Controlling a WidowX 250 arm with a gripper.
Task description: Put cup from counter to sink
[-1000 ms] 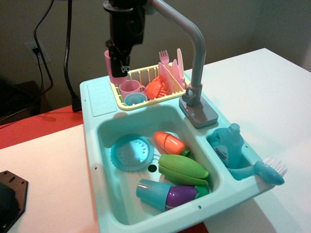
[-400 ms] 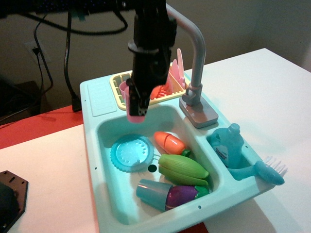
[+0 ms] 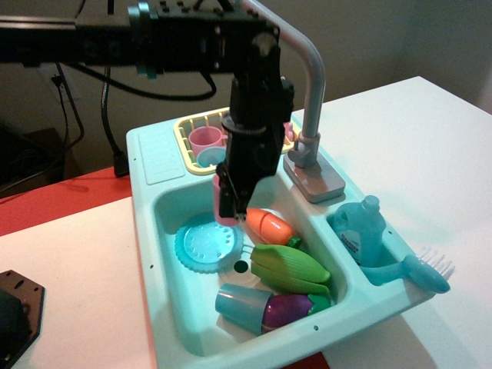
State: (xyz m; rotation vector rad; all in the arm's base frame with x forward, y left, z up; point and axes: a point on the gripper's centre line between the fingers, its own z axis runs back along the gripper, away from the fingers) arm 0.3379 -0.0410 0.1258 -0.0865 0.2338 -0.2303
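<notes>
My gripper (image 3: 231, 204) is low inside the sink (image 3: 165, 223), over the far edge of a round blue plate (image 3: 204, 246). It is shut on the pale pink cup (image 3: 221, 218). A good part of the cup shows behind the black fingers, just above the plate. The ribbed teal counter ledge (image 3: 160, 154) at the unit's back left corner is bare. The arm reaches in from the upper left and hides part of the dish rack.
The basin also holds an orange toy vegetable (image 3: 267, 225), a green corn (image 3: 288, 267), a blue tumbler (image 3: 238, 305) and a purple eggplant (image 3: 290, 309). A yellow rack (image 3: 187, 131) with a pink mug (image 3: 205, 140) stands behind. The grey faucet (image 3: 307, 92) rises at right, with a blue bottle (image 3: 360, 231) beside it.
My gripper carried the pink cup from beside the dish rack forward and down into the basin, and now holds it just above the blue plate.
</notes>
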